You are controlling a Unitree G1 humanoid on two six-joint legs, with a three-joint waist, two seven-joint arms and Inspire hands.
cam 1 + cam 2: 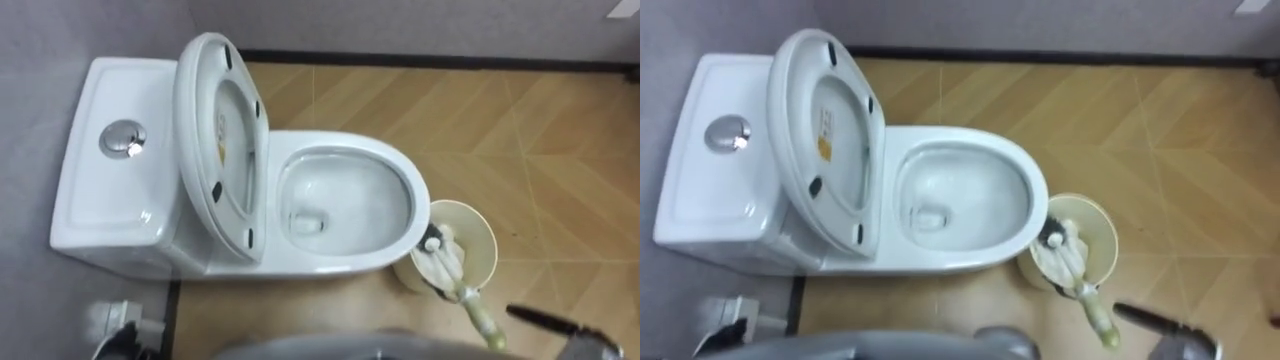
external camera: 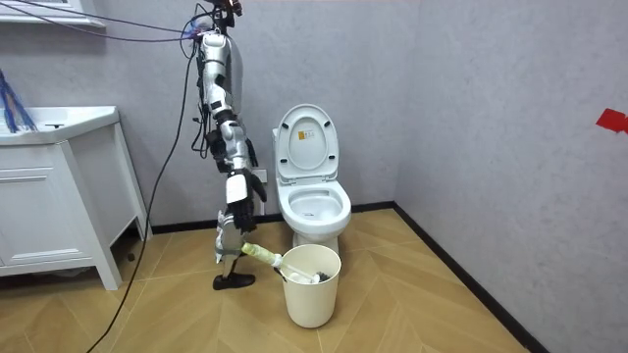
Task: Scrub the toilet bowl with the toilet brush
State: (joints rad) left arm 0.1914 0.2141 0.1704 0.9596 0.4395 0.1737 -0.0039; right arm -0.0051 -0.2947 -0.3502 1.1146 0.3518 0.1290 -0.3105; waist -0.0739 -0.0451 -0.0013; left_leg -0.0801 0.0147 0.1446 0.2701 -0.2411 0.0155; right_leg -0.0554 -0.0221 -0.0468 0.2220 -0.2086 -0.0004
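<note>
Below me the toilet [image 1: 902, 252] stands with seat and lid [image 1: 825, 140] raised toward the tank [image 1: 715, 195]; just right of its bowl [image 1: 960, 195] sits a pale bucket [image 1: 1103, 234]; the brush [image 1: 1068, 256] lies in it, handle sticking out toward me

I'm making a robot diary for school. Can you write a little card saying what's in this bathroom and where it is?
toilet: white ceramic toilet, seat and lid up
bin: cream round plastic bin, on the wooden floor beside the bowl
brush: pale long-handled toilet brush, head down in the bin, handle sticking out
right hand: right hand, close to the handle's end
brushing: not started
</note>
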